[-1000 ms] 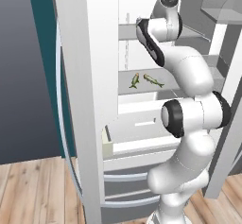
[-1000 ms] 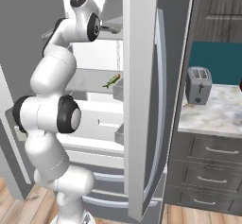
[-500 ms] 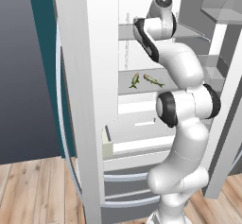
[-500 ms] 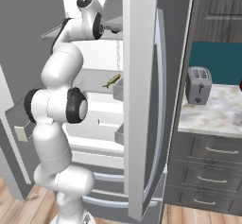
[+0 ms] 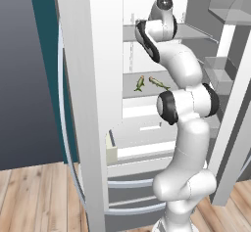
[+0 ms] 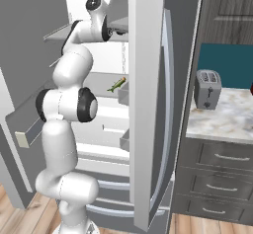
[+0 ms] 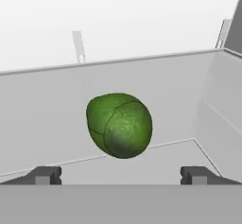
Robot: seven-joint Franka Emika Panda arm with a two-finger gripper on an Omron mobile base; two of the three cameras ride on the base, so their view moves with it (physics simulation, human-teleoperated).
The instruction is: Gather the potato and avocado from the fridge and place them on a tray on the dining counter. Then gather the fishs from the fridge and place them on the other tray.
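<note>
Between the two dark fingertips [image 7: 45,175] at the bottom of the hand view, a wide gap stands empty: the gripper [image 7: 120,176] is spread to its full width and holds nothing. Neither tip touches anything.

Just ahead, centred on that gap, the avocado [image 7: 119,124] sits alone on a pale grey shelf [image 7: 47,119] inside the fridge [image 5: 93,79]. Green, rounded, darker and shadowed on its underside. Still apart from the fingers. White back wall behind it; a side wall rises at the right of the hand view.

Base views: arm reaches up and in to the upper shelf level, hand end hidden behind the wrist, so fingers cannot be read there.

One shelf lower, the two fishs [image 5: 149,82] lie close side by side, slender and grey-green, near the shelf's middle. From the right base view one fish [image 6: 116,84] shows at the door edge.

Both fridge doors stand open, drawers below shut. To the right of the fridge, a toaster [image 6: 207,89] stands on a marbled countertop [image 6: 222,122] over dark drawers.
</note>
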